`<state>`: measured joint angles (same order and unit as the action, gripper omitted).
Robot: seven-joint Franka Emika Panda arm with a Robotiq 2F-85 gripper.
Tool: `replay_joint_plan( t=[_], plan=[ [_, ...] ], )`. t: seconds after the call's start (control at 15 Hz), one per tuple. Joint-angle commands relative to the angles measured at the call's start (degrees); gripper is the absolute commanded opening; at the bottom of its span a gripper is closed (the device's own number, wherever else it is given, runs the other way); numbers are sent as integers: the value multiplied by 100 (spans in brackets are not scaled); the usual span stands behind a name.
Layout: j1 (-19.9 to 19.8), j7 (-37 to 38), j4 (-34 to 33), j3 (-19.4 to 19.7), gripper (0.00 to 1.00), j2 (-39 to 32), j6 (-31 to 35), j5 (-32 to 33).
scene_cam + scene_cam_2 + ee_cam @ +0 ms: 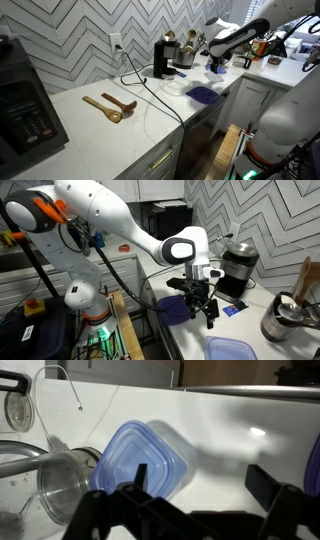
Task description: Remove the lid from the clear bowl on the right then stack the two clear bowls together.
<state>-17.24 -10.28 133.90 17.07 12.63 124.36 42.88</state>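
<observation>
The fingers (pixel 272 490) hang wide apart and empty over the white counter (pixel 230 430), the light-blue lid (pixel 140 455) lying just off-centre beneath. I'd centre over one lid edge before descending, pinching gently.

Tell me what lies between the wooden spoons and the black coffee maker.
A black cable crosses the white counter there, seen in an exterior view.
</observation>
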Motion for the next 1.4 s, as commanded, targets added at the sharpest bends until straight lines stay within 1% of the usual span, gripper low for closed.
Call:
replay_joint_plan(
  t=[0.0, 0.13, 0.47, 1.0, 1.33],
  plan=[
    [-41, -105, -2, 90, 100, -93, 214, 81],
    [-60, -282, 17, 182, 100, -162, 349, 3],
    [-139, -504, 16, 296, 100, -382, 715, 172],
    [-266, -477, 15, 425, 100, -700, 1539, 156],
    [-348, -449, 14, 469, 100, -807, 1778, 164]
  ],
)
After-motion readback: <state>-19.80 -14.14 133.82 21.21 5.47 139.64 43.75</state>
